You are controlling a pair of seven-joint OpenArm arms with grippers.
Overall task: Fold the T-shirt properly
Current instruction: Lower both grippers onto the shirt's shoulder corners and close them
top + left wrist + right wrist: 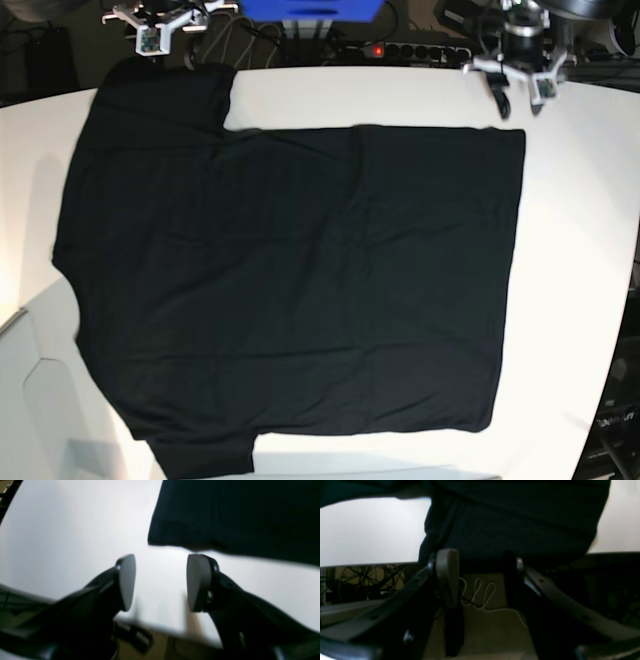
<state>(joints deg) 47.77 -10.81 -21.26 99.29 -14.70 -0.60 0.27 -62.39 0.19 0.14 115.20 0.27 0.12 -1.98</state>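
Observation:
The black T-shirt [290,280] lies spread flat on the white table [580,250], with its sleeves at the far left and near left and its hem on the right. No label or print shows. My left gripper [518,95] is open and empty just beyond the shirt's far right corner; the left wrist view shows its open pads [126,582] over bare table, short of that corner [225,512]. My right gripper [165,35] is open and empty at the table's far edge by the far left sleeve [507,517], which fills the view above its fingers [447,577].
A power strip with a red light [375,48] and a blue box [310,8] sit behind the table. A white cable [480,597] lies on the floor below the right gripper. Bare table runs along the right side.

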